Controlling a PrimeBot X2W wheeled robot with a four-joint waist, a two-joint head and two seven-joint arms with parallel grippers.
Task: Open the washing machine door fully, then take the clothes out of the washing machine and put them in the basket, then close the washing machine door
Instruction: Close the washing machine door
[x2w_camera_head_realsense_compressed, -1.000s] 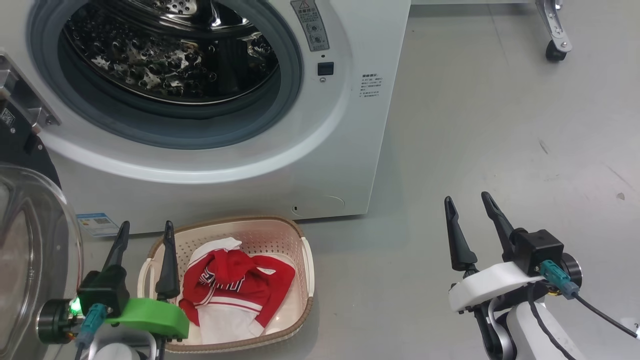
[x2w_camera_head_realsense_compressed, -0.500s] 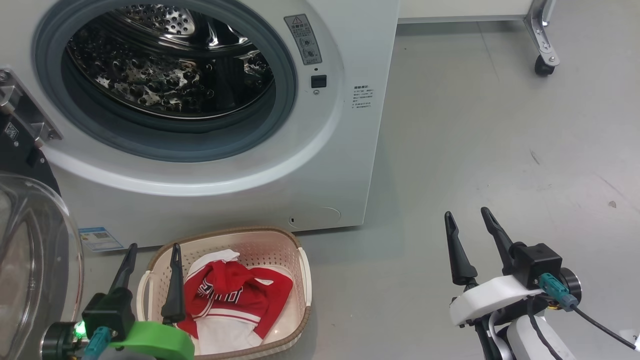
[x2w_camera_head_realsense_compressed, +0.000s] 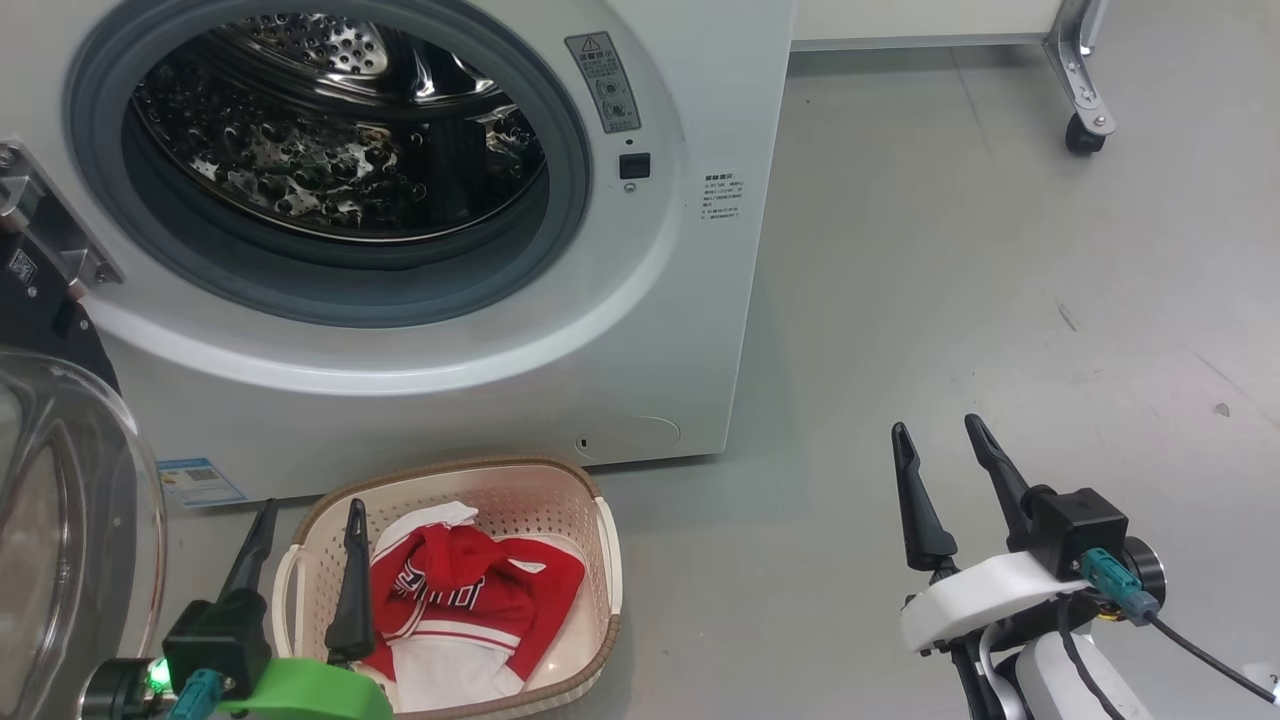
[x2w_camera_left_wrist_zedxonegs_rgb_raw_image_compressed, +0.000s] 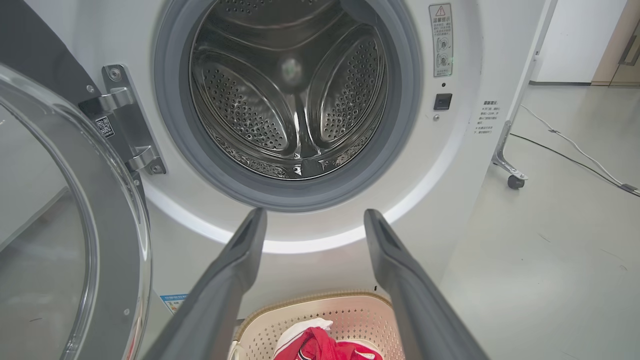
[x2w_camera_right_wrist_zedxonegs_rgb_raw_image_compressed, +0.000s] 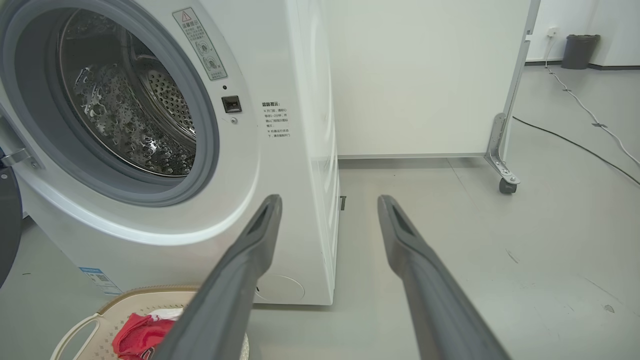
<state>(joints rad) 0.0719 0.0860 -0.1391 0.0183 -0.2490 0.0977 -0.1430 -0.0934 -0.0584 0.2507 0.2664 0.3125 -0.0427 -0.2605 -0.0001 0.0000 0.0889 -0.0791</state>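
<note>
Clothes (x2w_camera_head_realsense_compressed: 470, 590), red, in basket (x2w_camera_head_realsense_compressed: 606, 545) — washing machine door (x2w_camera_head_realsense_compressed: 70, 520) open

The big white washing machine (x2w_camera_head_realsense_compressed: 650, 330) is at the far left. The washing machine door (x2w_camera_head_realsense_compressed: 80, 520) hangs open at the near left. The basket (x2w_camera_head_realsense_compressed: 610, 560) sits on the grey floor (x2w_camera_head_realsense_compressed: 950, 250) just in front of it, with the red and white clothes (x2w_camera_head_realsense_compressed: 470, 590) inside. The left gripper (x2w_camera_head_realsense_compressed: 312, 508) is by the basket's left side, fingers apart. The right gripper (x2w_camera_head_realsense_compressed: 935, 425) is well off to the right, fingers apart too.

The white washing machine (x2w_camera_head_realsense_compressed: 640, 330) stands with its black-rimmed, glass-bowled door (x2w_camera_head_realsense_compressed: 60, 500) swung wide open to the left, while the red-and-white clothes (x2w_camera_head_realsense_compressed: 470, 590) lie crumpled in the cream basket (x2w_camera_head_realsense_compressed: 450, 466) on the floor just before it.
</note>
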